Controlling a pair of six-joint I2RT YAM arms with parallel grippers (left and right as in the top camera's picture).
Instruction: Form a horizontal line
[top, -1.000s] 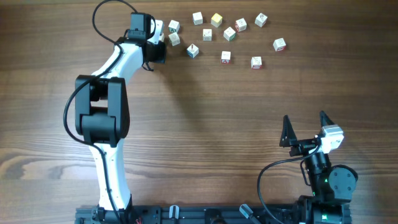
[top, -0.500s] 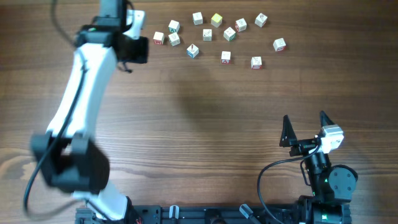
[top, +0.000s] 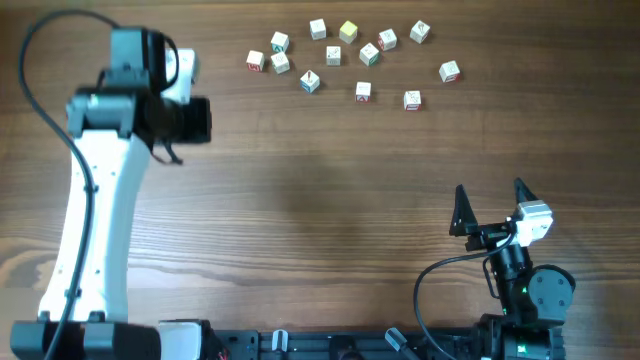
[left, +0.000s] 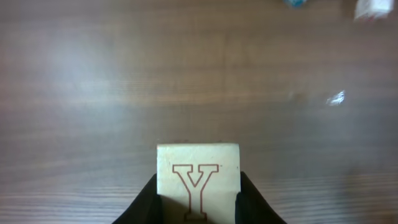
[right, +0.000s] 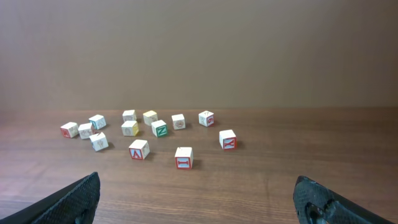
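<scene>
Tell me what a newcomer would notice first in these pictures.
First, the left hand gripping a pale block marked with a red Y, large in the left wrist view. Next, about a dozen loose cubes, scattered rather than lined up, at the top of the overhead view. The right hand sits open at lower right.

The white-and-black left arm (top: 100, 200) has swung away from the scattered cluster of small whitish cubes (top: 333, 55) at the far side of the brown wooden desk (top: 320, 200). Its left tool (top: 185, 120), clamped on a pale wooden cube marked with a red-brown Y (left: 198, 177), now hangs further left and nearer, well apart from the cluster. The leftmost red-marked cube (top: 255, 61), partly covered by the tool a second ago, now shows in full.
</scene>
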